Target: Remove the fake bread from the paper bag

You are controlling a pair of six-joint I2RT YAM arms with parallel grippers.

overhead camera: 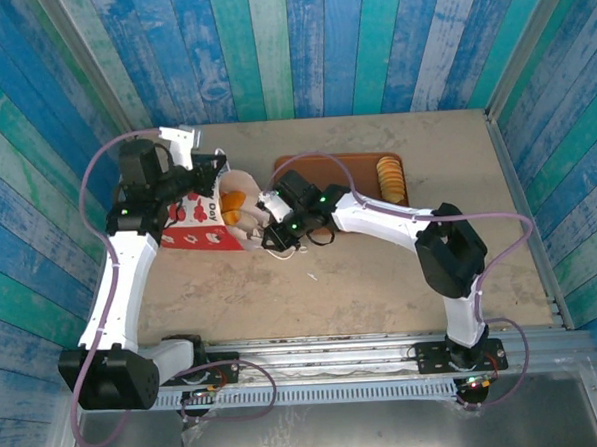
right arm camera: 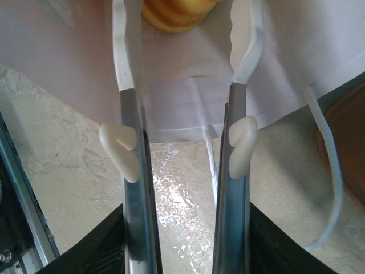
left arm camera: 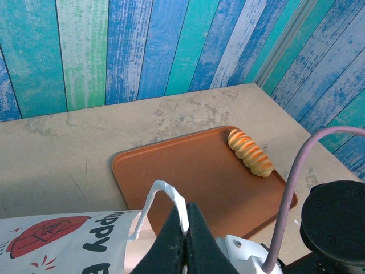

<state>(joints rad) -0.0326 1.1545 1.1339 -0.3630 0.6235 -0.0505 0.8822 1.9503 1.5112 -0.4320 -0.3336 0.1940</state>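
Near edge: the table (overhead camera: pixel 312 293) is bounded by a metal rail (overhead camera: pixel 335 344); a bare strip is left before the bag.
Bag mouth: the right gripper (right arm camera: pixel 183 57) is partly open and closing, with nothing pinched, over the lower lip of the paper bag (right arm camera: pixel 188 103); fake bread (right arm camera: pixel 174 11) is seen just beyond from the wrist.
Bag: it is laid on its side, mouth rightward; golden pieces are seen inside from overhead.
Handle: the left gripper (left arm camera: pixel 185 242) is pressed together on the white cord handle (left arm camera: pixel 165 194).
Tray: the tray (left arm camera: pixel 188 171) lies just past the bag; a ridged loaf (left arm camera: pixel 250 151) rests at its far right edge.
Far edge: open table is left before the plank wall (left arm camera: pixel 142 45).
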